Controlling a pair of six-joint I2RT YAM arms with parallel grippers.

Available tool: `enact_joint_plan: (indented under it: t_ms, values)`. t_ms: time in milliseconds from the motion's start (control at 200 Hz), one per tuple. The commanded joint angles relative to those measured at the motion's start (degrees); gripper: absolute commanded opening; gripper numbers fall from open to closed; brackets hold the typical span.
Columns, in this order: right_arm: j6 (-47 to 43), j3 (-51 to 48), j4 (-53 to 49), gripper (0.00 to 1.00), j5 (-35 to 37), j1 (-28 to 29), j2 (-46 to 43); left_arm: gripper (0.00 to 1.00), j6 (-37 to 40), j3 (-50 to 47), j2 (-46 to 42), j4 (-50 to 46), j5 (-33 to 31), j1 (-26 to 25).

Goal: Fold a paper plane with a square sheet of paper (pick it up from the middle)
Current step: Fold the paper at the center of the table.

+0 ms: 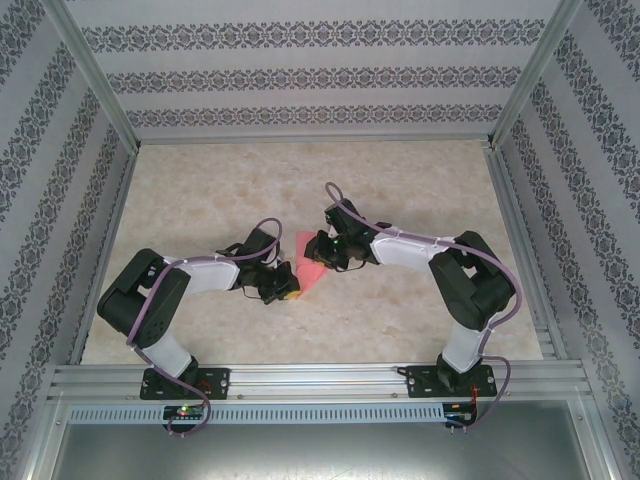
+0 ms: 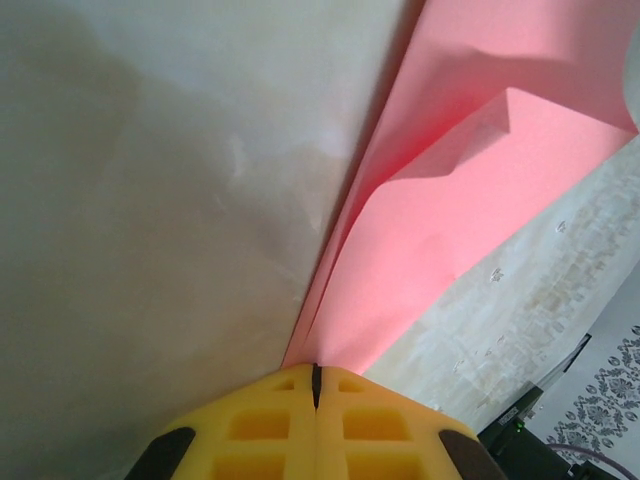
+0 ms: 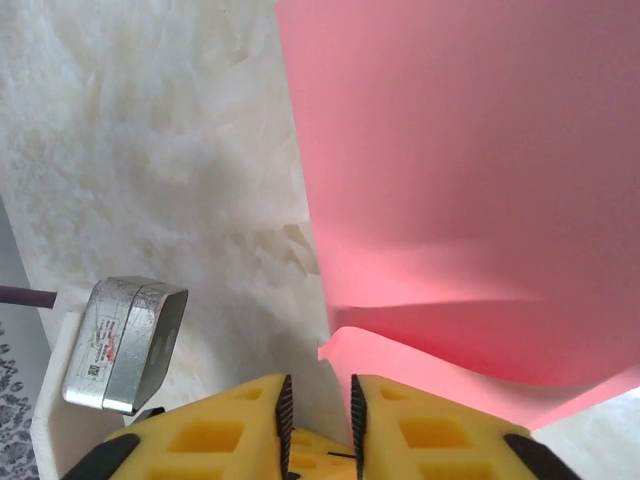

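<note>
Top external view: the sheet [image 1: 312, 266] sits near the middle of the table [image 1: 300, 180], between the two pincers, and reads as a small pointed pink patch. The left pincer [image 1: 283, 287] is at its near-left end and the right pincer [image 1: 323, 250] is at its far-right edge. The two arms reach inward and almost meet there. Bare table lies open toward the far wall [image 1: 320, 80] and out to both sides. A metal rail [image 1: 320, 378] runs along the near edge, and slanted frame posts mark the side edges.

Left wrist view: the left pincer [image 2: 315, 385] has its yellow fingers [image 2: 260, 425] pressed together with no gap, clamped on the sheet's [image 2: 470, 200] narrow end. From there the paper fans away to the upper right. It has a sharp crease along its left edge and a folded flap whose corner casts a shadow. Bare table lies to the left of that crease and to the lower right of the paper.

Right wrist view: the right pincer [image 3: 320, 395] is narrow, with a thin slit between its fingers [image 3: 415, 435]. A curled corner of the sheet [image 3: 450, 180] lies just beyond the slit; whether the tips touch it I cannot tell. The paper's left edge runs straight up the view, with bare table to its left. A silver box [image 3: 125, 345] stands near the lower left.
</note>
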Motion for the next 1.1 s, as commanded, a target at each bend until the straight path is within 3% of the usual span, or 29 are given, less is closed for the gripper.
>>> enact_joint_plan:
  t_ms: [0,604,904,1094]
  values:
    - [-1.39,-0.9,-1.67,0.19,-0.54,0.52,-0.1,0.0,1.85,1.19,1.22,-4.48,-3.04,-0.55]
    - [0.28,-0.68,-1.27,0.13,0.24,1.72,5.01,0.0,4.84,5.67,-1.73,-4.58,-2.33,0.35]
    - [1.38,-2.24,1.07,0.07,0.68,1.31,3.65,0.18,16.02,8.13,-3.08,-7.49,-8.15,2.45]
    - [1.74,-2.46,1.54,0.07,0.62,1.29,3.13,0.24,24.27,9.31,-2.06,-6.11,-9.12,2.56]
